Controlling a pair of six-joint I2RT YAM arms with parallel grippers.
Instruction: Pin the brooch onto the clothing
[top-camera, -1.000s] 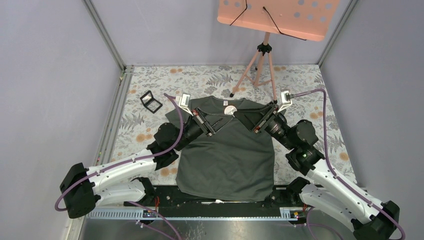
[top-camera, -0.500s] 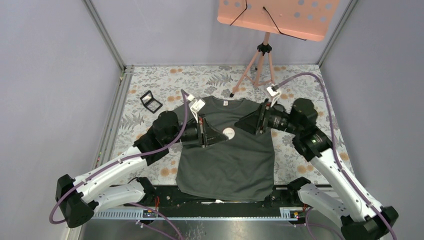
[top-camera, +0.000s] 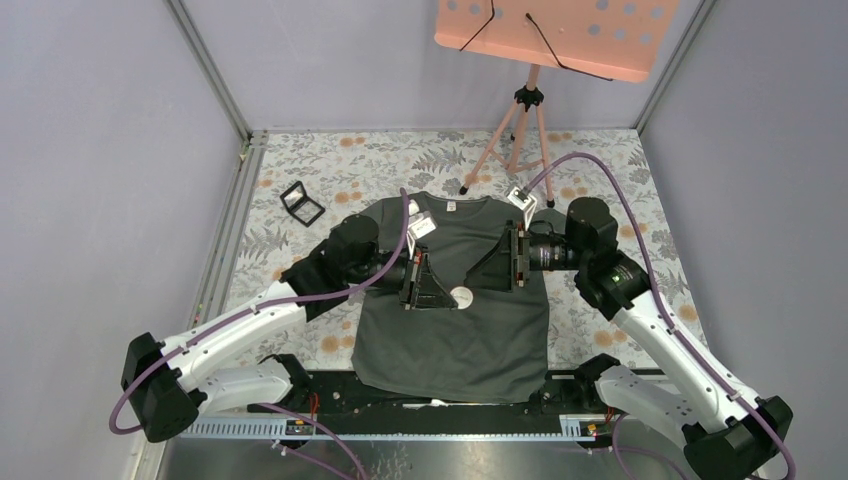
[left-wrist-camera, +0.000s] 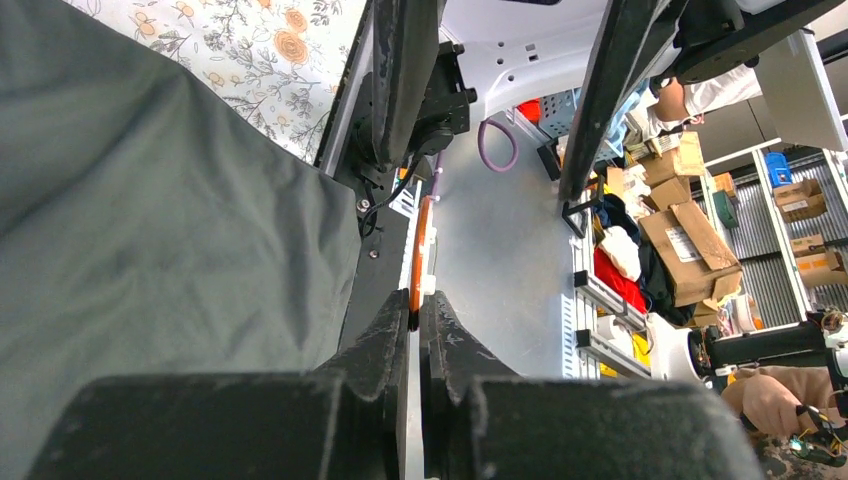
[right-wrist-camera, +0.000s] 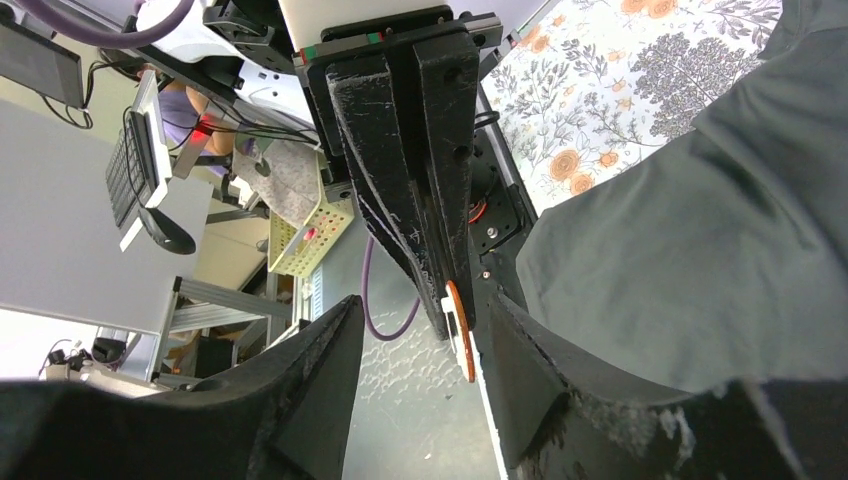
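Note:
The dark grey-green T-shirt (top-camera: 450, 340) lies flat on the floral table, neck to the far side. My left gripper (top-camera: 448, 297) hovers over its chest, shut on the brooch (top-camera: 462, 296), which shows as a small pale disc from above. In the left wrist view the brooch (left-wrist-camera: 421, 250) stands edge-on, orange, pinched at the fingertips (left-wrist-camera: 395, 325) beside the shirt (left-wrist-camera: 150, 220). My right gripper (top-camera: 480, 272) is open and faces the left one. In the right wrist view its open jaws straddle the brooch (right-wrist-camera: 461, 320), near the shirt (right-wrist-camera: 700, 260).
A small black square case (top-camera: 302, 203) lies on the cloth at the far left. An orange music stand (top-camera: 555, 30) on a tripod (top-camera: 525, 120) stands behind the shirt. Grey walls close both sides.
Both grippers have moved from the shirt's neck toward its chest. The left one has carried the brooch along, and the right one has turned to face it.

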